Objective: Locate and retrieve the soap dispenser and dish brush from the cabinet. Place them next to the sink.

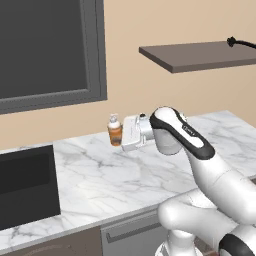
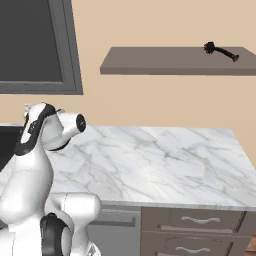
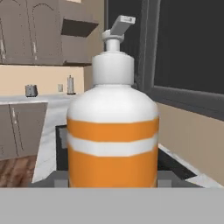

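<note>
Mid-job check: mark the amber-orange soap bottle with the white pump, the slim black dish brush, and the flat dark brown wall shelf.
Amber-orange soap bottle with white pump (image 1: 115,134): left base view, on its orange body.
Slim black dish brush (image 2: 221,51): right base view, on its handle.
Flat dark brown wall shelf (image 2: 160,59): right base view, on its bare top.

Glossy white arm (image 1: 210,175) with black joint bands.

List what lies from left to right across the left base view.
Black rectangular sink basin → small amber-orange soap dispenser with white pump → white gripper → flat dark brown wall shelf → slim black dish brush.
</note>
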{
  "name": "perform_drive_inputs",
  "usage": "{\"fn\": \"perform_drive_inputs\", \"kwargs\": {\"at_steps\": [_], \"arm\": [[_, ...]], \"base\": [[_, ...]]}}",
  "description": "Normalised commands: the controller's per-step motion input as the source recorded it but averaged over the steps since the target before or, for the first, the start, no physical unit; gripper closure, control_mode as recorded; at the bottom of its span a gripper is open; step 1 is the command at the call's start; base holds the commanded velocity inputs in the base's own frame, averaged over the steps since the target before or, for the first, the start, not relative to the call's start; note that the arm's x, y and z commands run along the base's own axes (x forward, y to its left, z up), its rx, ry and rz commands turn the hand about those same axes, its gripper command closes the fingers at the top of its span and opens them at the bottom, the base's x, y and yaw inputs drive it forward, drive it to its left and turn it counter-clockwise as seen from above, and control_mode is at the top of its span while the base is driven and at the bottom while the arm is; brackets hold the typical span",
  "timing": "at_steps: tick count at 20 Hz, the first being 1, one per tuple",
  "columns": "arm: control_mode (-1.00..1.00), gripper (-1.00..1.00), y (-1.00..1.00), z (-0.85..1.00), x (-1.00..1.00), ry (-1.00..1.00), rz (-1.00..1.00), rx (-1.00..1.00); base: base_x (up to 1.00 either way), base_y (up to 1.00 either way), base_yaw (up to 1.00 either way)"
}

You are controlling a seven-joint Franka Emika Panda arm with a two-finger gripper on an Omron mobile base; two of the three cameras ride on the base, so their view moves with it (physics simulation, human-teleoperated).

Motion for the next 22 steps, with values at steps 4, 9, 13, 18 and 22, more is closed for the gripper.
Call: {"fn": "perform_drive_inputs", "kwargs": {"at_steps": [4, 9, 13, 18, 22], "arm": [[-1.0, 1.0, 0.25, -0.22, 0.3, 0.06, 0.21, 0.0], [-1.0, 1.0, 0.22, -0.42, 0.2, -0.01, 0.21, 0.0], [-1.0, 1.0, 0.19, -0.27, 0.06, -0.14, 0.15, -0.03], [-1.0, 1.0, 0.25, -0.17, 0.12, -0.07, 0.07, 0.0], [-1.0, 1.0, 0.3, -0.29, 0.1, -0.03, 0.02, 0.0]], "base": [[0.0, 0.0, 0.0], [0.0, 0.0, 0.0], [0.0, 0.0, 0.0], [0.0, 0.0, 0.0], [0.0, 0.0, 0.0]]}}
